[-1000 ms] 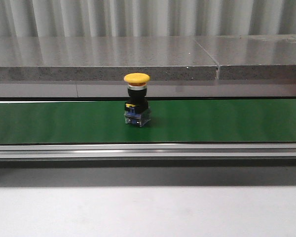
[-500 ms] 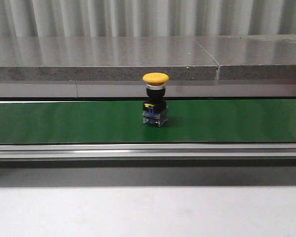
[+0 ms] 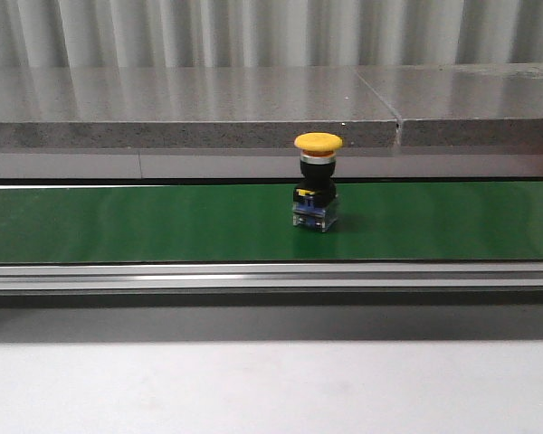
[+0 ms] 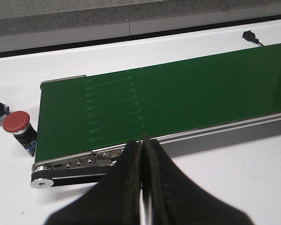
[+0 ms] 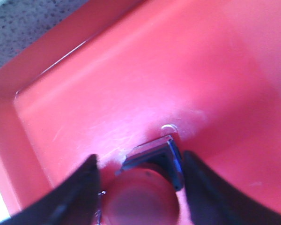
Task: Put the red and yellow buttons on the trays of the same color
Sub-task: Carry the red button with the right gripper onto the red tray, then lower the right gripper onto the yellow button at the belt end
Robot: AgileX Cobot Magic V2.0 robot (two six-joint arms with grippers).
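On the green conveyor belt (image 3: 145, 221), before a grey stone ledge (image 3: 190, 108), a yellow button (image 3: 317, 181) stands upright. Left gripper (image 4: 142, 154) is clenched, empty. Right gripper (image 5: 140, 178) straddles a red button (image 5: 143, 199) in the red tray (image 5: 131, 70), apparently released. No writing is readable.

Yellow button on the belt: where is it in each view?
Front view: yellow button stands upright on the green belt, right of centre.
Left wrist view: not identifiable; only a cut-off sliver at the belt's far edge.
Right wrist view: not in it; only the red tray shows.
Shared landmark: the green belt, in the front and left wrist views.
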